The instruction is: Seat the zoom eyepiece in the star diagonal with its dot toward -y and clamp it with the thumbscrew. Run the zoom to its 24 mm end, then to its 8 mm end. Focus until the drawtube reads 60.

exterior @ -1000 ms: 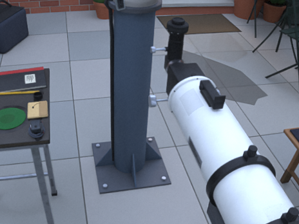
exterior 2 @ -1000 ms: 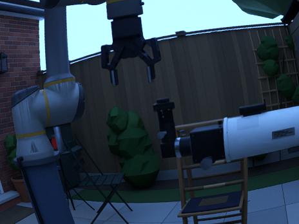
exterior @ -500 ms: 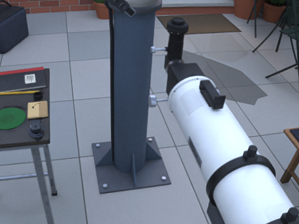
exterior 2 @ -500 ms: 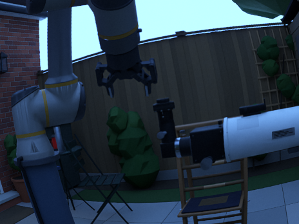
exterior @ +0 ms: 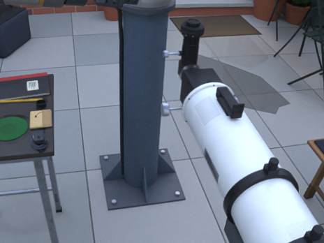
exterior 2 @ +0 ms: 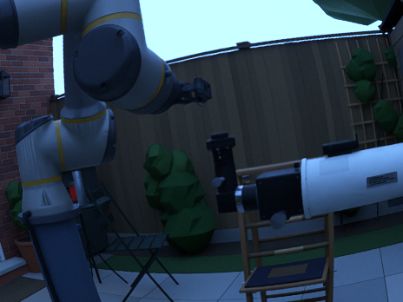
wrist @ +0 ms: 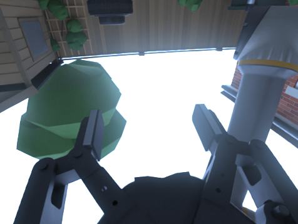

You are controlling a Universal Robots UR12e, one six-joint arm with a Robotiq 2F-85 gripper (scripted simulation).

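My gripper (exterior 2: 202,93) (wrist: 147,128) hangs in the air well above and to the left of the zoom eyepiece (exterior 2: 222,152) (exterior: 191,38), pointing sideways toward the fence. The black eyepiece stands upright in the star diagonal (exterior 2: 226,192) (exterior: 188,68) at the rear of the white telescope tube (exterior: 237,153) (exterior 2: 351,181). A silver thumbscrew (exterior: 167,53) (exterior 2: 217,182) sticks out of the diagonal's side, and a focus knob (exterior: 165,109) (exterior 2: 278,218) sits lower on the black focuser. In the wrist camera only the eyepiece's top (wrist: 109,9) shows at the upper edge. The gripper is open and holds nothing.
A small table (exterior: 24,115) on the left carries a notebook, a green disc, a tan pad and a small black part. The blue pier (exterior: 143,94) stands between table and telescope. A wooden chair (exterior 2: 282,257) and a folding chair (exterior 2: 130,248) stand by the fence.
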